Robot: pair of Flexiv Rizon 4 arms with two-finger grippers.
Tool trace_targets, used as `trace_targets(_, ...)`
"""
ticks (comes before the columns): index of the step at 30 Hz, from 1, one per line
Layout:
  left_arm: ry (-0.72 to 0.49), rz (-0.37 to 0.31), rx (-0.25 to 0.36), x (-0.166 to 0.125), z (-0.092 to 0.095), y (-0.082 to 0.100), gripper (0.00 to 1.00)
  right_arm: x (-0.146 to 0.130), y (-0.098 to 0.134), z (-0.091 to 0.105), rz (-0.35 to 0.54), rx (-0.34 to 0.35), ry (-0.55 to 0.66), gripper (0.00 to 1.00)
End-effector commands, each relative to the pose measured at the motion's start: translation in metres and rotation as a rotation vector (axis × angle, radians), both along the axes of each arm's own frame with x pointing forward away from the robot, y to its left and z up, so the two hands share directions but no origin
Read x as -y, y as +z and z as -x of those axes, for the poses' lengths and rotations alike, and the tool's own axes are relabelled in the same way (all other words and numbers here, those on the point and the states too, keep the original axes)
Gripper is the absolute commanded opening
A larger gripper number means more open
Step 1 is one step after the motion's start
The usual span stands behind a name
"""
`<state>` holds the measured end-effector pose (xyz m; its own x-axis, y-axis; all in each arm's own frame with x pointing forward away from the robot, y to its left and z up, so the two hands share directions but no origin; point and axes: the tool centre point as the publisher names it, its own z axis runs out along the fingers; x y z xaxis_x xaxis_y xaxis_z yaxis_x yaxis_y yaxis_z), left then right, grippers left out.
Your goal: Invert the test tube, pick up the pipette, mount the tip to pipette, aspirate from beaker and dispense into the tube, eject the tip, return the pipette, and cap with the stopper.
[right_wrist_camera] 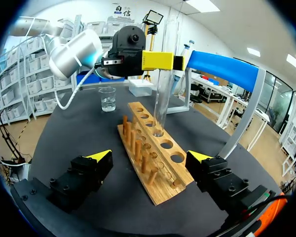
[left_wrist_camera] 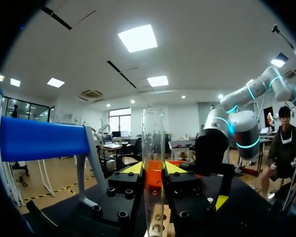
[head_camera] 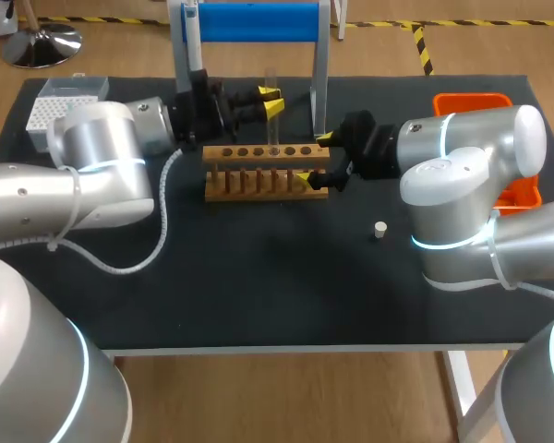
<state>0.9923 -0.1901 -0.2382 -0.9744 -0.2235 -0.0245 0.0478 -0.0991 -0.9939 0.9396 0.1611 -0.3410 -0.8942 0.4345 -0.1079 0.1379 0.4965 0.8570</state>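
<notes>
Head view: test tube (head_camera: 271,92) barely discernible.

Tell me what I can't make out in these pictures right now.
The beaker: missing in the head view, probably behind the left arm; seen only from the right wrist.
Lower end of the test tube: cut off by the edge in the left wrist view; the rack hides it in the right wrist view.
Contents of the orange bin: covered by the right arm in the head view.
The pipette: not clearly shown in any view.
</notes>
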Motion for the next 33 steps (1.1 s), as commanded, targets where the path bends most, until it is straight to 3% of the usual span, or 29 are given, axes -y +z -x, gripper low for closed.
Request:
trace_targets(1,-0.001,0.004,0.002,0.002,-0.003,-0.003,0.0,0.001,0.0,0.0,-0.001,-0.001,0.002,1.0)
trace_targets(15,0.0,-0.025,-0.003,0.003,-0.004,-0.011,0.0,0.001,0.0,0.0,-0.001,-0.001,0.002,1.0)
trace_targets(24,-0.018,-0.154,-0.005,0.001,-0.004,-0.016,0.0,0.001,0.0,0.0,-0.001,-0.001,0.002,1.0)
trace_targets(33,-0.01,-0.211,-0.044,-0.002,-0.005,-0.029,0.0,0.001,0.0,0.0,-0.001,-0.001,0.002,1.0)
